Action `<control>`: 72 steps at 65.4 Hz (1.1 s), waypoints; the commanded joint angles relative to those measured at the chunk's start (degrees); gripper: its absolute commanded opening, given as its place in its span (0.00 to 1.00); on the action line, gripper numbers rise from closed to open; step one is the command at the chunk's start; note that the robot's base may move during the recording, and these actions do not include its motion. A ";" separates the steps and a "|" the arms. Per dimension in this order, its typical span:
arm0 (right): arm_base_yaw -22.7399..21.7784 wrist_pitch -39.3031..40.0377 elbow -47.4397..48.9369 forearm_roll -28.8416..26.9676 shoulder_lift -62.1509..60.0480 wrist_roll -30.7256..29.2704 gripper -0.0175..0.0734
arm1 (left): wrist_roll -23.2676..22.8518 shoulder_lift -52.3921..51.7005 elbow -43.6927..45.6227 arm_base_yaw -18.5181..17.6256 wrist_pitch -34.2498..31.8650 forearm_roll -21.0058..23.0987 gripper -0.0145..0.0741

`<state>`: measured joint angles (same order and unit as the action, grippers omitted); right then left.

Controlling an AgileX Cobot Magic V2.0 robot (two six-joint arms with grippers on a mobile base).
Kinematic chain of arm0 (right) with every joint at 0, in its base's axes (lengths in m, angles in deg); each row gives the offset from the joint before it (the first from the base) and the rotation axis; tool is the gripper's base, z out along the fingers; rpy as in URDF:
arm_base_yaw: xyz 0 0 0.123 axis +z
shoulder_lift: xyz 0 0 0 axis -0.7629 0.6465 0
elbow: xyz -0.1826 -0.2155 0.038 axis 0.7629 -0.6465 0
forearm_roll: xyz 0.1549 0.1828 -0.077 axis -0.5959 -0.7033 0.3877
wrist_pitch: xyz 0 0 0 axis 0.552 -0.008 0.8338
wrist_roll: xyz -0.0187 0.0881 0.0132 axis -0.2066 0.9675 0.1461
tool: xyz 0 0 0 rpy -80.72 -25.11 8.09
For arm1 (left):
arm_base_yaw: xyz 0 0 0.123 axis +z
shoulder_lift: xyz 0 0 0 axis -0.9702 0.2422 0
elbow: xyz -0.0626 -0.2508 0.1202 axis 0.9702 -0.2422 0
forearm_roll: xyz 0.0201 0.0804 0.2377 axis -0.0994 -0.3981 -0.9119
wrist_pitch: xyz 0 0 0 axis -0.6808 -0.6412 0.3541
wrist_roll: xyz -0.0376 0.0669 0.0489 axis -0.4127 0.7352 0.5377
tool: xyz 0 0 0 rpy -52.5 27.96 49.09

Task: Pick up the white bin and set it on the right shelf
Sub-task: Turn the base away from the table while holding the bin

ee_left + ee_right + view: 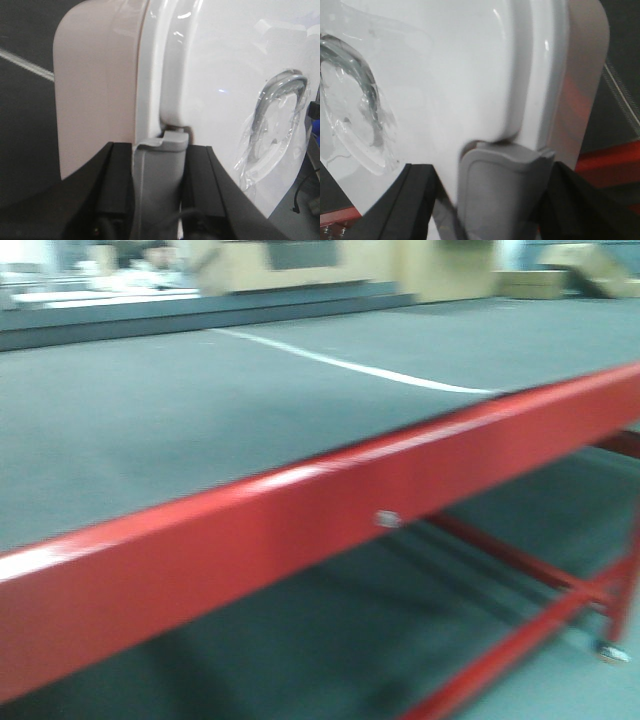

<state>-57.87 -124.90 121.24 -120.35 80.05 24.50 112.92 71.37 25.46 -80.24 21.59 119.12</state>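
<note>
The white bin fills both wrist views and does not show in the front view. Its white lid (215,65) meets a pale pinkish side wall (95,85), and the lid (450,65) shows again from the other end. A recessed handle under clear film (277,115) sits in the lid. My left gripper (159,146) is shut on the bin's grey end latch (160,170), with a black finger on each side. At the opposite end my right gripper (492,170) is shut the same way on a grey latch (500,200). The right shelf is out of view.
A red-framed table (300,510) with a dark mat top (150,420) spans the front view, close and slanting. Its red lower braces (540,585) run beneath. A red rail (607,162) passes behind the bin. Cardboard boxes (540,280) stand far back.
</note>
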 commanded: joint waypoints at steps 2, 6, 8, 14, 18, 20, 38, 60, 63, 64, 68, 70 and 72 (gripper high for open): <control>3.61 -9.06 2.30 -19.27 -3.19 -1.37 0.27 | 2.12 -2.24 1.26 -4.16 11.70 9.44 0.02; 3.61 -9.06 2.30 -19.27 -3.19 -1.37 0.27 | 2.12 -2.24 1.26 -4.16 11.70 9.44 0.02; 3.61 -9.06 2.30 -19.27 -3.19 -1.37 0.27 | 2.12 -2.24 1.26 -4.16 11.70 9.44 0.02; 3.61 -9.06 2.30 -19.27 -3.19 -1.37 0.27 | 2.12 -2.24 1.26 -4.16 11.70 9.44 0.02; 3.61 -9.06 2.30 -19.27 -3.19 -1.37 0.27 | 2.12 -2.24 1.26 -4.16 11.70 9.44 0.02; 3.61 -9.06 2.30 -19.27 -3.19 -1.37 0.27 | 2.12 -2.24 1.26 -4.16 11.70 9.44 0.02; 3.61 -9.06 2.30 -19.27 -3.19 -1.37 0.27 | 2.12 -2.24 1.26 -4.05 11.70 9.44 0.02; 3.61 -9.06 2.30 -19.27 -3.19 -1.37 0.27 | 2.12 -2.24 1.26 -4.05 11.70 9.44 0.02; 3.61 -9.06 2.30 -19.27 -3.19 -1.37 0.27 | 2.12 -2.24 1.26 -4.05 11.70 9.44 0.02; 3.61 -9.06 2.30 -19.27 -3.19 -1.37 0.27 | 2.12 -2.24 1.26 -4.05 11.70 9.44 0.02; 3.61 -9.06 2.30 -19.27 -3.19 -1.37 0.27 | 2.12 -2.24 1.26 -4.05 11.70 9.44 0.02; 3.61 -9.06 2.30 -19.27 -3.19 -1.37 0.27 | 2.12 -2.24 1.26 -4.05 11.70 9.44 0.02; 3.61 -9.06 2.30 -19.27 -3.19 -1.37 0.27 | 2.12 -2.24 1.26 -4.05 11.70 9.44 0.02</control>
<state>-57.74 -124.81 121.24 -120.35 79.94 24.72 113.32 71.37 25.46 -80.24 21.88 119.01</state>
